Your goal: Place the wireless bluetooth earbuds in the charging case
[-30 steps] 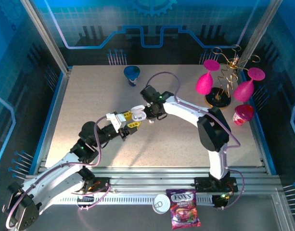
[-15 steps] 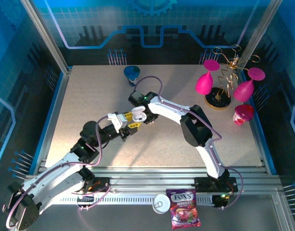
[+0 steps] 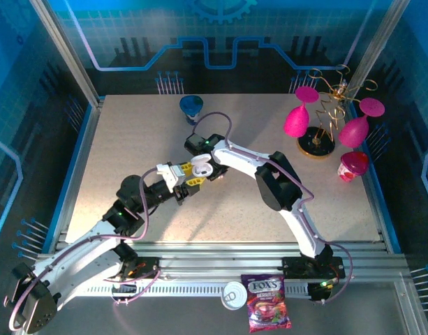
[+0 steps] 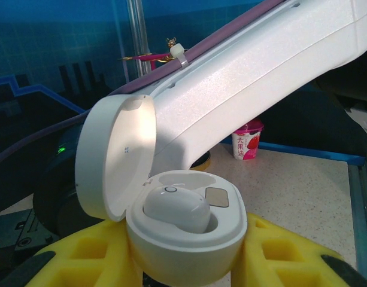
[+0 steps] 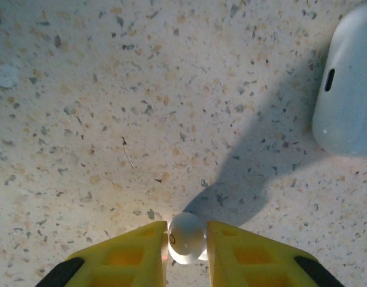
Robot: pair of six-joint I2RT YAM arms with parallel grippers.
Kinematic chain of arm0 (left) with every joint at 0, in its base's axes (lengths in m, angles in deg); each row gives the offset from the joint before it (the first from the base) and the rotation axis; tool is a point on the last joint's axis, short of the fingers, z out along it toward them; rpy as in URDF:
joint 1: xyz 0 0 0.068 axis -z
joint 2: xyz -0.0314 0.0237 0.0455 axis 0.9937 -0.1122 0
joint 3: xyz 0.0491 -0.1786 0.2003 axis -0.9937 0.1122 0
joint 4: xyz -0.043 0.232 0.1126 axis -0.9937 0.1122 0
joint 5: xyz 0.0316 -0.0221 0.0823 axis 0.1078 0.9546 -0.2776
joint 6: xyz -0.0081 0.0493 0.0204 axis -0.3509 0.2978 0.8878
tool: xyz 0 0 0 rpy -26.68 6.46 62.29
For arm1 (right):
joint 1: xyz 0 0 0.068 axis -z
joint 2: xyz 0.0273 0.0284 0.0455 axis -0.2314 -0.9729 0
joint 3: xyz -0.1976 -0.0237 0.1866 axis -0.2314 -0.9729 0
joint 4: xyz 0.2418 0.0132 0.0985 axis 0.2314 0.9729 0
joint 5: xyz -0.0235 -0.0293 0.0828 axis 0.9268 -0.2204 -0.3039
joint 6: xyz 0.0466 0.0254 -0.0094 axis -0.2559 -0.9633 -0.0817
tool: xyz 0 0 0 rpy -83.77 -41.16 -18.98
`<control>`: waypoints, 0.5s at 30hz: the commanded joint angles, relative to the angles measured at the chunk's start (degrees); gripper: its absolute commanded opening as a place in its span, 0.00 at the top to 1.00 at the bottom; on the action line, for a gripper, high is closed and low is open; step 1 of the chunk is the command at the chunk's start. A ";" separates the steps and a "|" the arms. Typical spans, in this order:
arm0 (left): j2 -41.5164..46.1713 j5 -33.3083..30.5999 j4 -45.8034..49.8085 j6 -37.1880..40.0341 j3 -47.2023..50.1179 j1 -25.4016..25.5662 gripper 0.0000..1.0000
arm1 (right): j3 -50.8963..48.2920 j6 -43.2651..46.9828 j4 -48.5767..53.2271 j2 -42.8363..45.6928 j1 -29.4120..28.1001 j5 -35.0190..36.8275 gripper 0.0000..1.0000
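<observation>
The left gripper (image 3: 188, 176) holds the charging case (image 3: 202, 166) between its yellow pads, closed on the body of the case (image 4: 189, 239) well above the table (image 3: 130, 139) near its middle. The lid (image 4: 114, 158) stands swung back to the left. A first earbud (image 4: 176, 208) already sits in the front socket, and behind it to the right a free socket (image 4: 216, 196) shows a small grey contact.

To the right, the right gripper (image 3: 215, 169) hangs lower than the case. In its wrist view the yellow fingers are part open around a second earbud (image 5: 184, 234), resting on the speckled table (image 5: 111, 89). A white rounded object (image 5: 348, 89) lies at the upper right of that view; what it is cannot be told.

The step in hand looks like picking up the second earbud from the table. The next move probably calls for closing the right gripper on the earbud, lifting it over the free socket, turning the earbud to match it, lowering it without knocking the seated one or the lid, then letting go.

Compared with a second ago, the right arm (image 3: 276, 183) has swung left: its elbow and wrist sit closer to the case. The left gripper and the case have stayed where they were.
</observation>
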 commanded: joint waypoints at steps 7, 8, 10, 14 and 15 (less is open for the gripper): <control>0.56 0.77 -0.31 0.63 -1.09 0.12 0.81 | 1.54 0.78 2.38 -2.82 -0.32 -0.43 0.80; 0.56 0.76 -0.32 0.65 -1.08 0.10 0.81 | 1.54 0.77 2.44 -3.00 -0.30 -0.45 0.79; 0.57 0.72 -0.24 0.70 -1.02 0.08 0.81 | 1.58 0.77 2.70 -3.18 -0.27 -0.64 0.79; 0.64 0.66 -0.32 0.69 -0.93 0.09 0.81 | 1.63 0.77 2.97 -3.49 -0.24 -0.80 0.78; 0.65 0.60 -0.32 0.78 -0.98 0.11 0.81 | 1.63 0.77 3.06 -3.49 -0.19 -0.80 0.77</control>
